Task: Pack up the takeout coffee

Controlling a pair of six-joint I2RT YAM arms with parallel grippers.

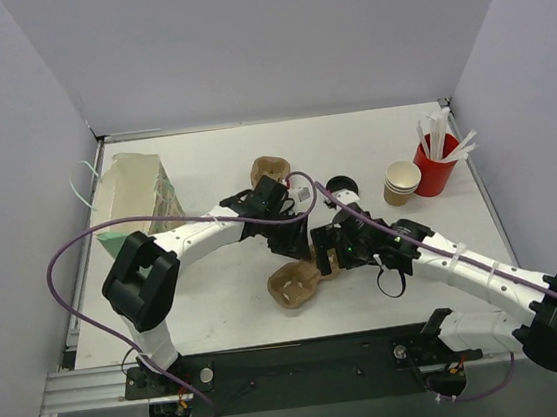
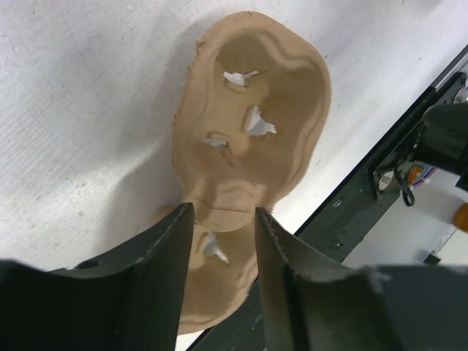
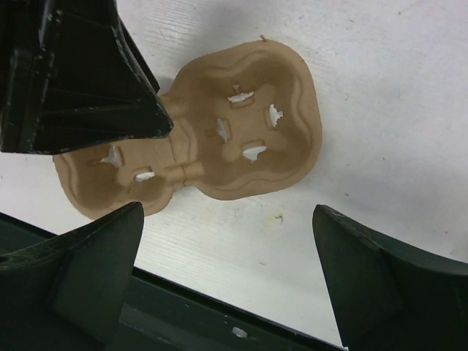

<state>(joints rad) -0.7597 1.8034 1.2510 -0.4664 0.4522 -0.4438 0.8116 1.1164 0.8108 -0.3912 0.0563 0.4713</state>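
Note:
The takeout coffee, a small brown paper cup (image 1: 401, 182), stands nested with others like it at the back right, far from both grippers. A moulded pulp carrier (image 1: 295, 285) lies near the table's front edge. My left gripper (image 1: 300, 236) hangs right over the carrier (image 2: 248, 124), open (image 2: 219, 208), its jaws a little apart astride the carrier's narrow middle and gripping nothing. My right gripper (image 1: 326, 253) is wide open (image 3: 227, 219) above the carrier's right end, and holds nothing.
A second pulp carrier (image 1: 267, 169) lies behind the grippers. A red cup of white sticks (image 1: 434, 163) stands beside the brown cups. A pale bag (image 1: 136, 194) sits at the left, and a black lid (image 1: 341, 185) at centre right. The dark front rail (image 3: 183, 322) is close.

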